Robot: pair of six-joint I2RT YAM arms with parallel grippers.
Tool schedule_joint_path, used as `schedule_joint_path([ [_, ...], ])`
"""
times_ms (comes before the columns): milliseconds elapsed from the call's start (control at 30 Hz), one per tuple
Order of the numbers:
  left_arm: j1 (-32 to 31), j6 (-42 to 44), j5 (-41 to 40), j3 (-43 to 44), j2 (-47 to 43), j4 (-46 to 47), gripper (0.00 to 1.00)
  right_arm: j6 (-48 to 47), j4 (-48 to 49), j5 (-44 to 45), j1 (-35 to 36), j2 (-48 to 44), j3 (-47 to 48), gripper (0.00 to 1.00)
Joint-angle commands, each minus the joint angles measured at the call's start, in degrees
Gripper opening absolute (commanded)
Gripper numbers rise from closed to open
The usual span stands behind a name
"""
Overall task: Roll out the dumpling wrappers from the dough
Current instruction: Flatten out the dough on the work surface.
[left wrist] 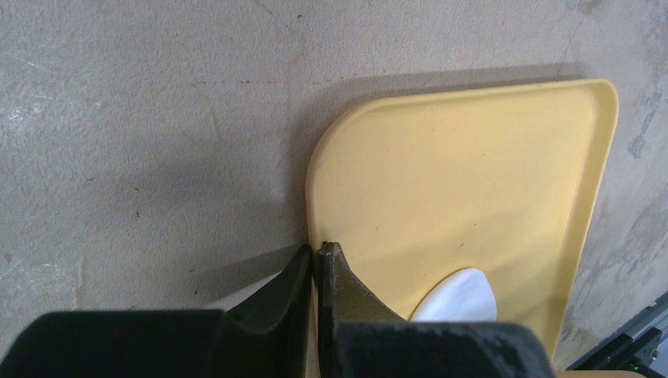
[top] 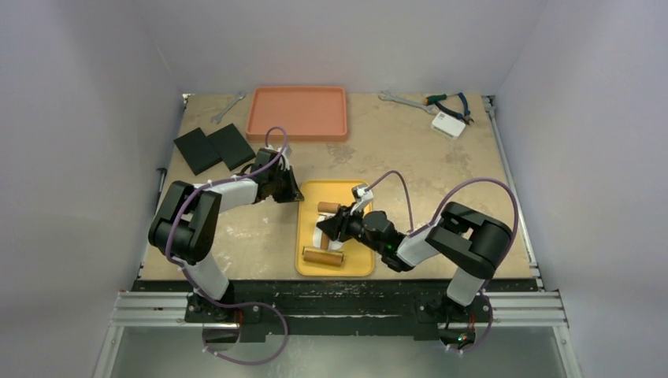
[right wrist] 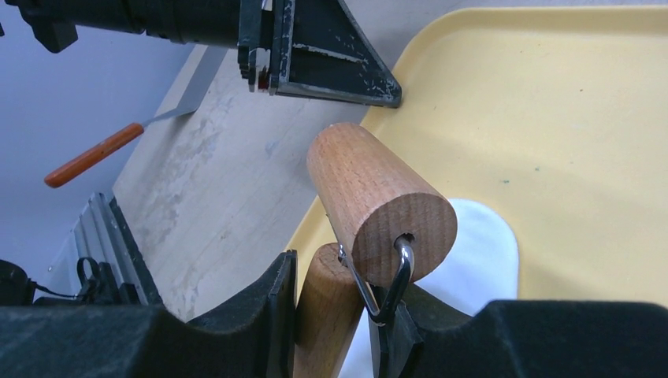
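Yellow tray (left wrist: 473, 173) holds a flat white dumpling wrapper (left wrist: 461, 298) and a wooden roller (right wrist: 378, 209) over it. Right gripper (right wrist: 335, 311) clamps the roller's handle. Left gripper (left wrist: 317, 256) pinches the tray's rim.

Robot test cell in a workshop. Plain white walls (top: 79, 118) enclose a scuffed worktable (top: 473, 173). One wrench (top: 228, 106) lies left of the orange tray (top: 297, 113); pliers (top: 450, 101) lie right of it.

White dough (right wrist: 484, 244), yellow tray (left wrist: 473, 173), tan wooden roller (right wrist: 370, 205).
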Motion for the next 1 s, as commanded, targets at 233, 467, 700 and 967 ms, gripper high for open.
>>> schedule_joint_path([
  [233, 1.4, 2.7, -5.3, -1.5, 2.0, -4.7, 0.00, -16.0, -34.5, -7.6, 0.2, -15.6, 9.0, 0.00],
  [467, 1.4, 2.7, -5.4, -1.5, 1.6, -4.5, 0.00, -10.6, -29.0, -13.6, -9.0, -22.5, 10.0, 0.00],
  [700, 1.4, 2.6, -4.9, -1.5, 2.3, -4.5, 0.00, -9.5, -19.5, -12.2, -11.2, -12.3, 11.6, 0.00],
  [967, 1.4, 2.6, -4.8, -1.5, 2.1, -4.5, 0.00, -8.1, -9.4, -6.2, -15.0, -1.7, 4.7, 0.00],
])
